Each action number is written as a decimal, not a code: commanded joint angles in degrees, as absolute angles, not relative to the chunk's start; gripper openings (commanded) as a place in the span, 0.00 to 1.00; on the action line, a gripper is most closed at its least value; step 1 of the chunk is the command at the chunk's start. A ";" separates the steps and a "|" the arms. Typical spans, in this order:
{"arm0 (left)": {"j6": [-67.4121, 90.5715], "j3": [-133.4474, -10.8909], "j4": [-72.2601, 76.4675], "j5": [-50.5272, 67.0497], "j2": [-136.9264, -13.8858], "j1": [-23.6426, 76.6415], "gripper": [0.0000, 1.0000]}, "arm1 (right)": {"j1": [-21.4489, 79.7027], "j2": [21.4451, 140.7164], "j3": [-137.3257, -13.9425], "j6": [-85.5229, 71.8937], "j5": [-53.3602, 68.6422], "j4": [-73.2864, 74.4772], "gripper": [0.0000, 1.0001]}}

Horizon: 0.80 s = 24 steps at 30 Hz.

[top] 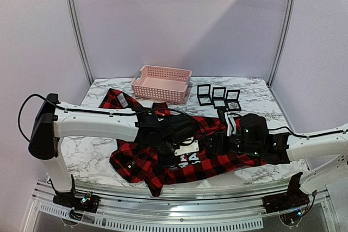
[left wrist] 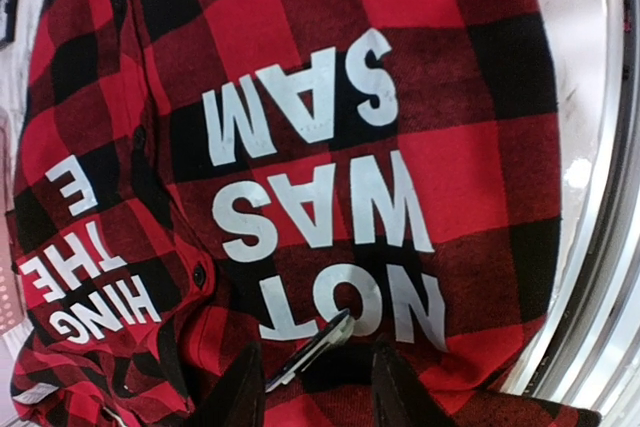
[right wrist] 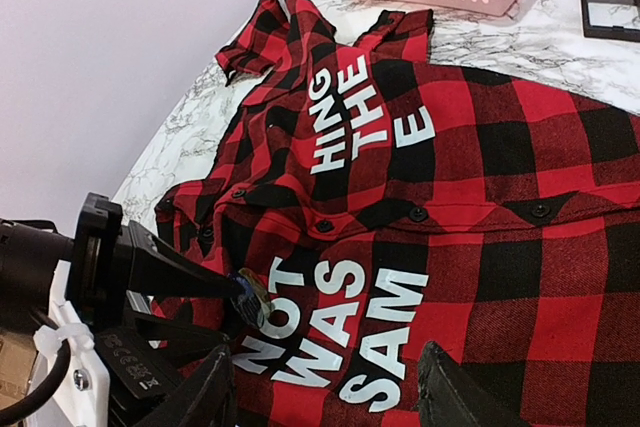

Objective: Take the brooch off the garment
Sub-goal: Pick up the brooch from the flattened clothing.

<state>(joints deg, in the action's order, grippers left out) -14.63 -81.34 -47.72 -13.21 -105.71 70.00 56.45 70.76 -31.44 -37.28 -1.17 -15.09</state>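
The garment point(top: 212, 161) is a red-and-black plaid shirt lying flat on the marble table, with white lettering "NOT WAS SAM" point(left wrist: 310, 197). It also fills the right wrist view point(right wrist: 520, 207). The brooch point(left wrist: 312, 347) is a small round disc seen edge-on, tilted up off the cloth by the letter "O". It also shows in the right wrist view point(right wrist: 252, 299). My left gripper point(left wrist: 315, 377) is partly open around it; the left finger point(left wrist: 240, 392) touches its lower end, the other finger stands apart. My right gripper point(right wrist: 325, 387) is open and empty above the lettering.
A pink perforated basket point(top: 162, 82) stands at the back of the table. Three black-framed boxes point(top: 218, 97) sit to its right. The table's metal front rail point(left wrist: 600, 247) runs close past the shirt's hem. One of the shirt's sleeves with a white label point(top: 123, 100) lies at back left.
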 commanded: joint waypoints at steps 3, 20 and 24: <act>-16.33 -82.09 -45.68 -16.88 -106.20 71.53 0.39 | 56.05 70.78 -30.28 -38.09 -0.62 -17.17 0.61; -17.85 -83.50 -47.08 -17.60 -109.30 71.54 0.28 | 56.05 71.03 -29.82 -39.10 1.41 -17.73 0.61; -18.02 -83.49 -46.76 -18.14 -109.67 71.54 0.28 | 56.07 71.09 -29.88 -39.28 1.57 -17.93 0.61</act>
<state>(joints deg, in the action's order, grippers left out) -17.61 -82.43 -47.53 -17.45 -107.96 70.61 55.81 70.96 -29.95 -38.76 0.12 -16.36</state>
